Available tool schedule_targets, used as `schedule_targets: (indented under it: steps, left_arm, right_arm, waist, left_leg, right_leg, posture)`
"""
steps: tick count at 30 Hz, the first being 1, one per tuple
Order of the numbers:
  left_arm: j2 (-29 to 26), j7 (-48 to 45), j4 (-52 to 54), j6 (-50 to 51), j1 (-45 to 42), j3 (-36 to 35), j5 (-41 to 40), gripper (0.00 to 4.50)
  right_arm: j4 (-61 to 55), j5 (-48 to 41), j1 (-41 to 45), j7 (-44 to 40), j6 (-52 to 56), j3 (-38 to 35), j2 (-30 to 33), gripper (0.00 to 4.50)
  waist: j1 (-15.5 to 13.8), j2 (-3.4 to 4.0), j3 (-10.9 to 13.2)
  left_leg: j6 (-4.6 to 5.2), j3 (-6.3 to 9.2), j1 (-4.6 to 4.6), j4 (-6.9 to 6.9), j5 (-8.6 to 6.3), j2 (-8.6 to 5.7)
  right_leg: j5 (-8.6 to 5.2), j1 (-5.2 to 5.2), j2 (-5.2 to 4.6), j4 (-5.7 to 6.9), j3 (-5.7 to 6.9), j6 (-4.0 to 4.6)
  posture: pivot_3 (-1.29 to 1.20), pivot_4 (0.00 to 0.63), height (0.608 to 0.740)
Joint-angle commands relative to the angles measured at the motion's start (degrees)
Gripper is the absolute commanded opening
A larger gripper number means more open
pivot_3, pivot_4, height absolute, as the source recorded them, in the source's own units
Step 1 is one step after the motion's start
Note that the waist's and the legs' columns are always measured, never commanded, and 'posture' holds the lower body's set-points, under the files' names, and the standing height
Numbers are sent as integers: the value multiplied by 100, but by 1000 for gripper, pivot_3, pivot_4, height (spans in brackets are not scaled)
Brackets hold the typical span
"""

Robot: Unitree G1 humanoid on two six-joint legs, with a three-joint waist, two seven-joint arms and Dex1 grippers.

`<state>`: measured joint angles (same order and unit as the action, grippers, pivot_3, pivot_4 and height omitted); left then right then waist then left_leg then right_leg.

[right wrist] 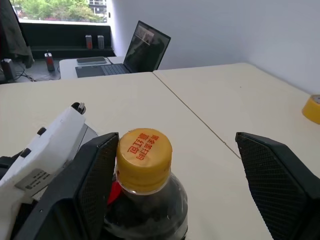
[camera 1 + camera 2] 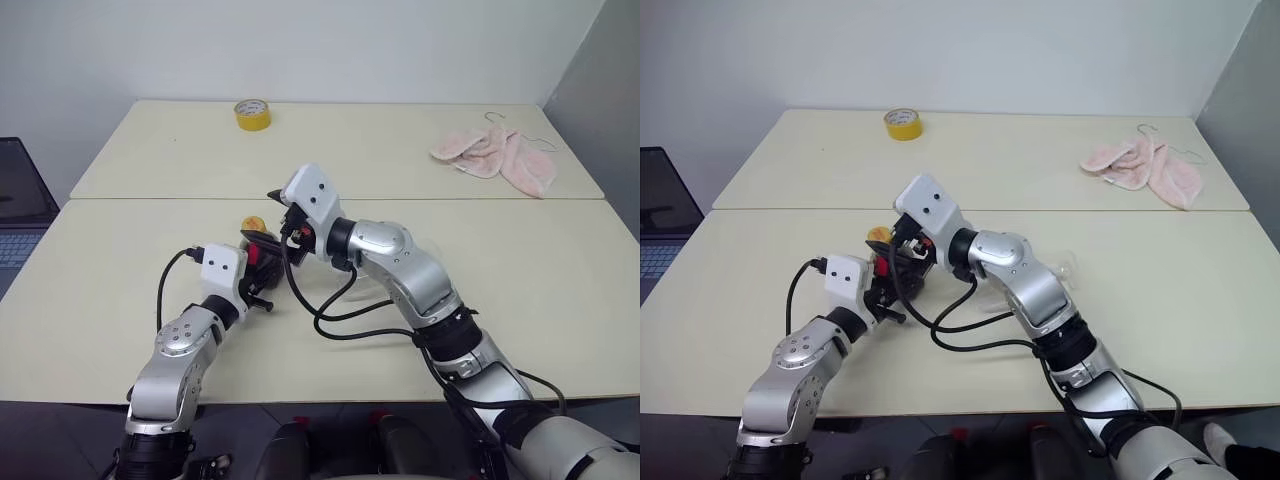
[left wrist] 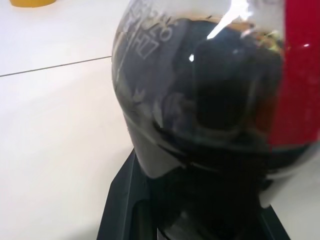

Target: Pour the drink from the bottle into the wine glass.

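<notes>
My left gripper (image 2: pixel 258 283) is shut on the bottle (image 2: pixel 260 250), which stands upright on the near table left of centre. In the left wrist view the drink (image 3: pixel 215 110) looks dark behind the red label (image 3: pixel 300 75). The yellow cap (image 1: pixel 144 152) is on. My right gripper (image 1: pixel 174 145) reaches in from the right at cap height, open, with one finger (image 1: pixel 97 180) close beside the cap and the other finger (image 1: pixel 275 185) well apart from it. The wine glass (image 2: pixel 1067 267) shows as a clear shape on the table, mostly hidden behind my right forearm.
Two cream tables meet at a seam (image 2: pixel 480 199). On the far table lie a yellow tape roll (image 2: pixel 252 114) and a pink cloth with a wire hanger (image 2: pixel 497 157). A laptop (image 2: pixel 15 215) stands off the left edge.
</notes>
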<state>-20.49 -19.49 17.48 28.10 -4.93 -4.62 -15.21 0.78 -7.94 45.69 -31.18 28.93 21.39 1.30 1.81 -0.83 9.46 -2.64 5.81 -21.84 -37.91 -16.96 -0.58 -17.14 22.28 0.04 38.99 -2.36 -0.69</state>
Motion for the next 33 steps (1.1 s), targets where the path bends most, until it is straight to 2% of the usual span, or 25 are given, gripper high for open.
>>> schedule_targets:
  steps: [1,13,15,20,33]
  left_arm:
    - [-68,-25,228,-77,-51,-239,-95,791]
    - [-127,-74,162,-67,-105,-375,-127,771]
    - [-131,-82,146,-68,-116,-386,-130,771]
    - [-136,-135,121,-55,-140,-366,-125,771]
    - [-110,-226,250,-24,-72,-218,-105,771]
  right_arm:
    - [-141,118,-24,57,-121,-223,183,3982]
    - [-316,41,-63,-134,-98,-406,623,3982]
    - [-576,-200,-81,-350,83,-410,633,3982]
    - [-1218,-687,-62,-715,638,-232,497,3982]
    - [-310,-89,299,-74,247,-75,-207,3982]
  waist:
    - [0,0,0]
    - [-5,0,0]
    - [1,0,0]
    - [6,0,0]
    - [1,0,0]
  left_leg:
    - [0,0,0,0,0,0]
    - [0,-2,-1,0,0,0]
    - [0,-1,-1,0,0,0]
    - [1,0,-1,1,-1,1]
    - [-1,0,-1,0,1,0]
  right_leg:
    - [0,0,0,0,0,0]
    - [0,0,0,0,-2,0]
    - [0,0,0,0,-1,0]
    - [0,0,0,0,0,0]
    - [0,1,0,-1,0,0]
  posture:
    - [0,150,740]
    - [0,150,740]
    - [0,150,740]
    - [0,150,740]
    - [0,150,740]
